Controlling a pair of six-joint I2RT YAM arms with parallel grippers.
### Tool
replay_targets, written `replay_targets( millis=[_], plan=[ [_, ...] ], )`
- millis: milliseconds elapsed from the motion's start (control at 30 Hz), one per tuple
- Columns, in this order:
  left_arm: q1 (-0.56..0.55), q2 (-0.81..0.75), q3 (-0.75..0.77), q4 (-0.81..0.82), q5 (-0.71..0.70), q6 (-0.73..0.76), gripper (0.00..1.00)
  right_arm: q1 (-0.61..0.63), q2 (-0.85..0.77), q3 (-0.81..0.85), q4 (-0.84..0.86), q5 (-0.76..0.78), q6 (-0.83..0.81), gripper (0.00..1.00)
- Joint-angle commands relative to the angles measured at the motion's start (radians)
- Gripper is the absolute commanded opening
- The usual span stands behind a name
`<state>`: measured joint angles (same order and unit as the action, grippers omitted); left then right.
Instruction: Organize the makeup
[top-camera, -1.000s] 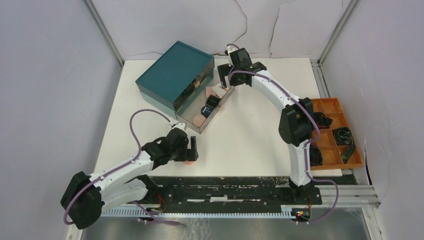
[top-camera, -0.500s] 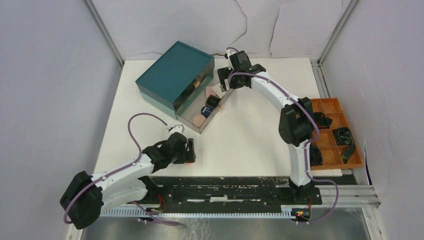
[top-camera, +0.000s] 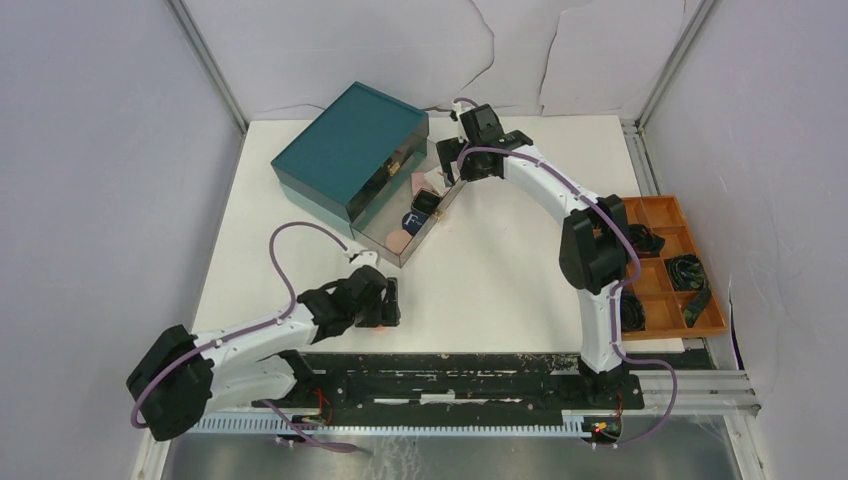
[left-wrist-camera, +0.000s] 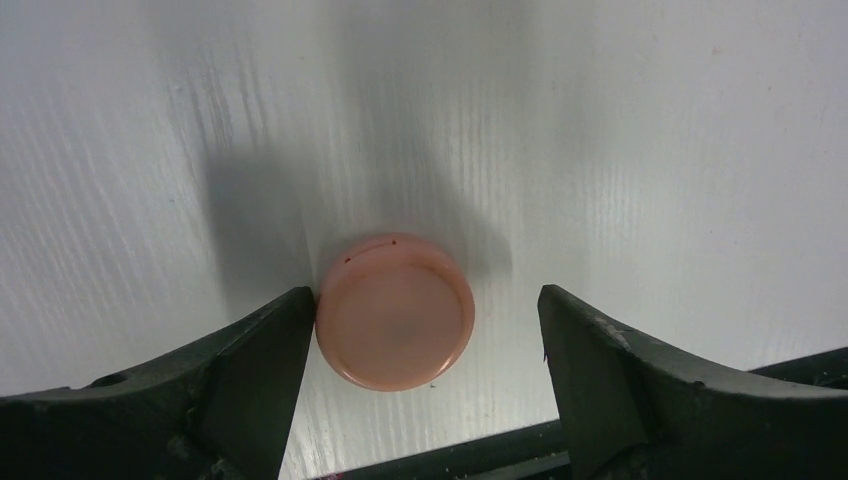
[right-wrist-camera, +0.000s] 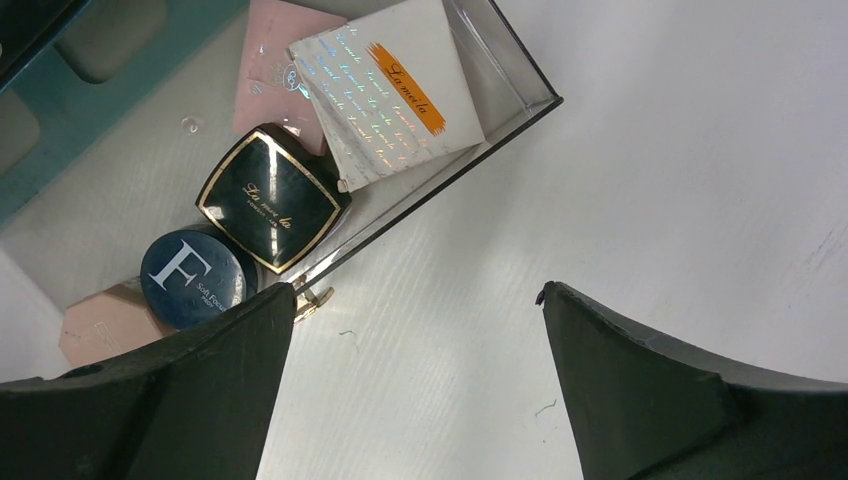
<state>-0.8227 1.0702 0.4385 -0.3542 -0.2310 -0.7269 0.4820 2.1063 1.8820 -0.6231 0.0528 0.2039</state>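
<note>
A pink round disc (left-wrist-camera: 393, 312) lies on the white table near its front edge, also just visible in the top view (top-camera: 378, 325). My left gripper (left-wrist-camera: 425, 345) is open around it; the left finger touches the disc, the right finger stands apart. My right gripper (right-wrist-camera: 415, 340) is open and empty over bare table beside the clear drawer (right-wrist-camera: 455, 170). In the drawer lie a black square compact (right-wrist-camera: 272, 197), a dark-blue round "F" tin (right-wrist-camera: 192, 277), a white pad (right-wrist-camera: 385, 95), a pink square (right-wrist-camera: 270, 60) and a beige piece (right-wrist-camera: 105, 325).
The large teal drawer box (top-camera: 350, 148) stands at the back left with its clear drawer (top-camera: 372, 230) pulled out toward the middle. An orange compartment tray (top-camera: 665, 265) with dark rolled bundles sits at the right edge. A black rail (top-camera: 450, 365) runs along the table's front.
My left gripper has lowered a little over the pink disc. My right gripper has drifted slightly toward the front, away from the drawer's far end.
</note>
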Motion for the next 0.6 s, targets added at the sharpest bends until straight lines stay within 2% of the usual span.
replay_targets(
  millis=[0, 167, 567],
  plan=[
    [-0.043, -0.026, -0.011, -0.120, 0.047, -0.132, 0.89, -0.005, -0.065, -0.014, 0.032, 0.000, -0.001, 1.00],
    [-0.058, -0.039, -0.006, -0.165, 0.013, -0.167, 0.88, -0.005, -0.056, -0.035, 0.042, -0.010, 0.008, 1.00],
    [-0.059, 0.141, 0.078, -0.188, -0.005, -0.138, 0.87, -0.028, -0.068, -0.050, 0.048, -0.017, 0.006, 1.00]
  ],
)
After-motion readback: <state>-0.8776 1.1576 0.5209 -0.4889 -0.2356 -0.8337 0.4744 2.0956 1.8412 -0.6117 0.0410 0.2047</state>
